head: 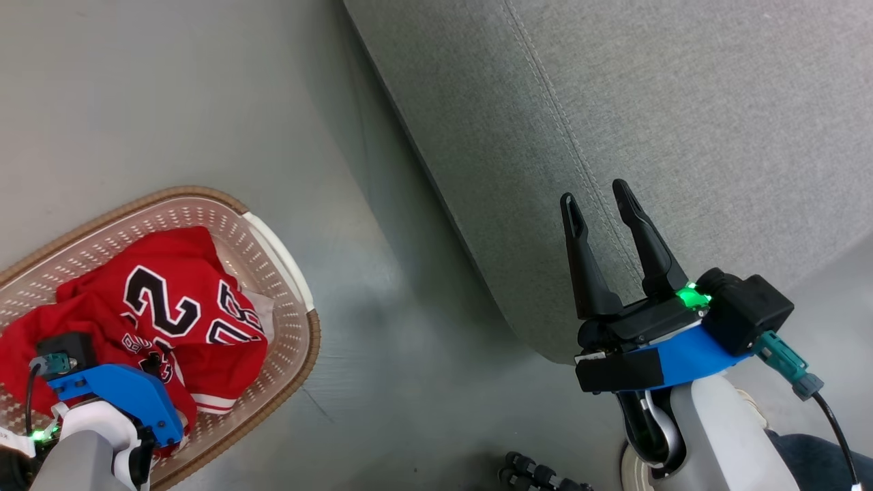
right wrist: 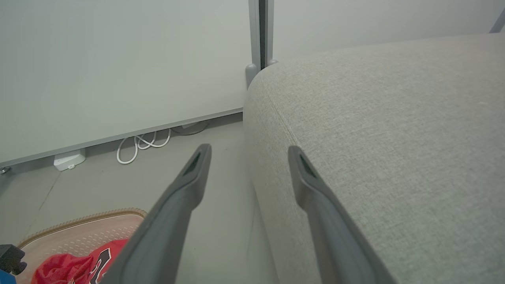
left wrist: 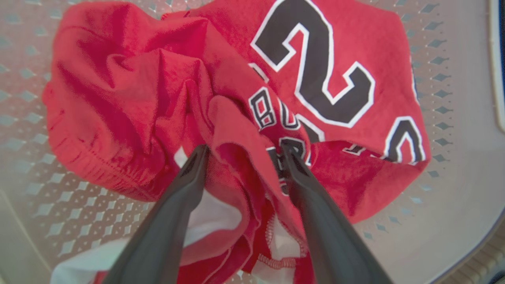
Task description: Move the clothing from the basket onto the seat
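Note:
The clothing (head: 170,307) is red with black-and-white numbers and lies crumpled in the cream perforated basket (head: 286,273) on the floor at the lower left. My left gripper (left wrist: 244,149) is down in the basket, open, its two fingers straddling a raised fold of the clothing (left wrist: 130,90); the fabric touches both fingers. In the head view its blue wrist mount (head: 116,395), black camera and a black fingertip are visible over the clothing. My right gripper (head: 600,198) is open and holds nothing, hovering over the near edge of the light grey seat (head: 682,102). The right wrist view has the seat (right wrist: 394,138) to the right of the fingers and the basket (right wrist: 79,232) at the lower left.
Grey floor separates the basket from the seat. A white cable (right wrist: 144,144) and a small white box (right wrist: 69,161) lie by the pale wall. A person's blue trouser leg (head: 818,457) is at the lower right. A black ribbed part (head: 539,472) sits at the bottom edge.

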